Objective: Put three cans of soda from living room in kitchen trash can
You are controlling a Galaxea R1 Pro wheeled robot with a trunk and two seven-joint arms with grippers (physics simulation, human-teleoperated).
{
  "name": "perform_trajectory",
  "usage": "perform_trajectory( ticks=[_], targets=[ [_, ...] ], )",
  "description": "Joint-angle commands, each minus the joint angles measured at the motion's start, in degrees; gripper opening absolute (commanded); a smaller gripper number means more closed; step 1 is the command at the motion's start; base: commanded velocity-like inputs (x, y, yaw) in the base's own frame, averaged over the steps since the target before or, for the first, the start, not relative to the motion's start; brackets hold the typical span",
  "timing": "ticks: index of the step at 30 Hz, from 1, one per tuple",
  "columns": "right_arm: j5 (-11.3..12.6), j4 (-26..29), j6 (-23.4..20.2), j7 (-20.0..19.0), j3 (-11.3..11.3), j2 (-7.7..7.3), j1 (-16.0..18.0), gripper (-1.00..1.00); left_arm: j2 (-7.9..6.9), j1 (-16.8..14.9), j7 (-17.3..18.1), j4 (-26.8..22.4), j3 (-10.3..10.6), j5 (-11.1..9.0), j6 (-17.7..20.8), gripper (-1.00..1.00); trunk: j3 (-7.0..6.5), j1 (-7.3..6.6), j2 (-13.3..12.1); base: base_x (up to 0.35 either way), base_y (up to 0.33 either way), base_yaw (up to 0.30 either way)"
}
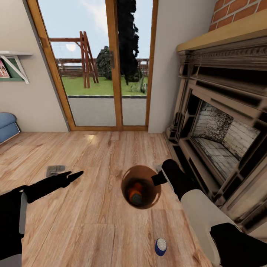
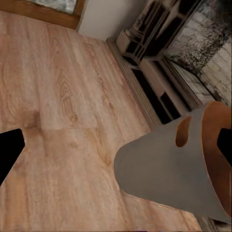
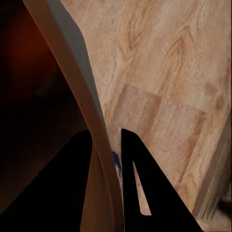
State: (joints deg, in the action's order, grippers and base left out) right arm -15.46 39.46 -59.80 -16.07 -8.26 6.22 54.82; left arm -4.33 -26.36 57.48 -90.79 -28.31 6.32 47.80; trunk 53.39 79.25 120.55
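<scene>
Your right claw [image 1: 158,179] is clamped on the rim of the trash can [image 1: 148,178] — one finger inside, one outside the grey wall, seen plainly in the right wrist view [image 3: 104,145]. The can hangs above the wood floor [image 1: 92,222] in front of the brick fireplace [image 1: 222,141], its brown-orange inside facing up. An orange soda can [image 1: 135,193] lies inside it. A blue soda can [image 1: 160,246] lies on the floor nearer you, just beside your right forearm. Your left claw [image 1: 74,174] is held out to the left, well apart from the bin, fingers spread open with nothing between them. Glass doors [image 1: 107,66] stand ahead — sofa corner [image 1: 7,126] at far left.
</scene>
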Motion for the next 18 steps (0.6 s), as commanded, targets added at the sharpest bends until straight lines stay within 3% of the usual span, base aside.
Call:
perform_trajectory(
  ticks=[1, 3, 4, 8, 11, 14, 16, 17, 18],
  targets=[
    [2.04, 0.04, -0.2, -0.31, 0.06, -0.22, 0.0, -1.0, 0.05, 0.02, -1.15, 0.09, -0.86, 0.01, -0.81, 1.0, -0.01, 0.0, 0.0, 0.0, 0.0, 0.0],
    [2.09, 0.06, -0.2, -0.45, 0.12, -1.45, -0.04, -1.0, 0.14, 0.09, -5.23, 1.86, -2.68, 0.3, -3.91, 1.0, -0.01, 0.0, 0.0, 0.0, 0.0, 0.0],
    [2.14, 0.09, -0.2, -0.67, 0.14, -2.47, -0.05, -1.0, 0.15, 0.13, -7.11, 4.97, -3.25, 0.35, -6.9, 1.0, -0.01, 0.0, 0.0, 0.0, 0.0, 0.0],
    [2.05, 0.19, -0.2, -0.73, 0.16, -4.15, -0.1, -1.0, 0.15, 0.16, -8.67, 12.66, -3.64, 0.6, -12.39, 1.0, -0.01, 0.0, 0.0, 0.0, 0.0, 0.0],
    [2.04, 0.74, -0.2, -0.62, 0.18, -6.46, -0.18, -1.0, 0.17, 0.17, -9.45, 19.56, -3.71, 0.69, -17.77, 1.0, -0.01, 0.0, 0.0, 0.0, 0.0, 0.0],
    [2.13, 4.45, -0.2, -0.9, 0.2, -9.06, -0.4, -1.0, 0.19, 0.15, -12.48, 26.76, -3.59, 0.77, -24.87, 1.0, -0.01, 0.0, 0.0, 0.0, 0.0, 0.0],
    [2.16, 6.91, -0.2, -0.92, 0.19, -9.86, -1.01, -1.0, 0.19, 0.13, -14.95, 30.65, -3.5, 0.74, -29.19, 1.0, -0.01, 0.0, 0.0, 0.0, 0.0, 0.0],
    [2.22, 8.7, -0.2, -1.04, 0.28, -10.35, -2.92, -1.0, 0.18, 0.1, -17.11, 33.98, -3.33, 0.73, -32.76, 1.0, -0.01, 0.0, 0.0, 0.0, 0.0, 0.0],
    [2.23, 8.94, -0.2, -1.06, 0.42, -10.42, -3.51, -1.0, 0.16, 0.1, -17.39, 34.51, -3.29, 0.71, -33.27, 1.0, -0.01, 0.0, 0.0, 0.0, 0.0, 0.0]
  ],
)
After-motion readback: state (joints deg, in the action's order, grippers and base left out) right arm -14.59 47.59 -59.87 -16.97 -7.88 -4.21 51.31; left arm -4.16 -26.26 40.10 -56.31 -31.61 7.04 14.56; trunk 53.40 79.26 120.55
